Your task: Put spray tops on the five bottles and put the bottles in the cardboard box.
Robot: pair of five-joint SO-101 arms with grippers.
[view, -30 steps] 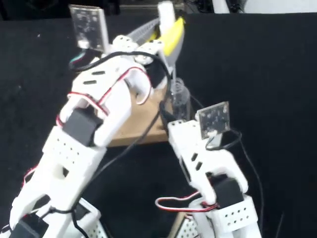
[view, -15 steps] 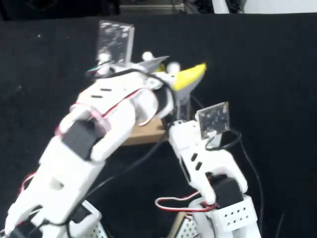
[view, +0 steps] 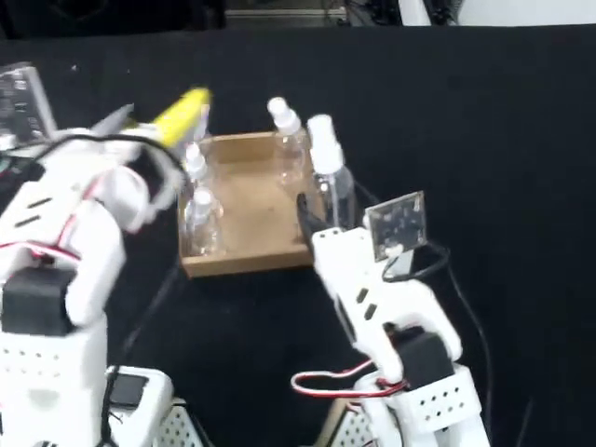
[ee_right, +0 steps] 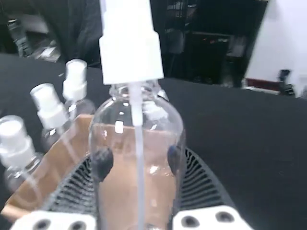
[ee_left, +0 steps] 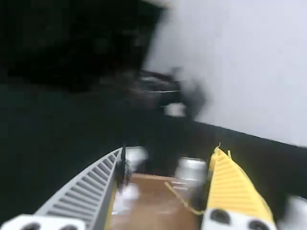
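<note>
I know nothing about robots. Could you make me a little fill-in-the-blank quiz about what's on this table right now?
1. The clear plastic bottle with the white spray top is gripped by the ____ arm's jaws.
2. Inside the brown cardboard box stand ____ other spray-topped bottles.
3. The left arm has one grey jaw and one ____ jaw, open with nothing between them.
Missing words: right; four; yellow.

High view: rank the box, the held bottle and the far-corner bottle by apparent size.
1. box
2. held bottle
3. far-corner bottle
The held bottle looks slightly larger than the far-corner bottle, but it sits nearer the camera, so that order is unsure.
</note>
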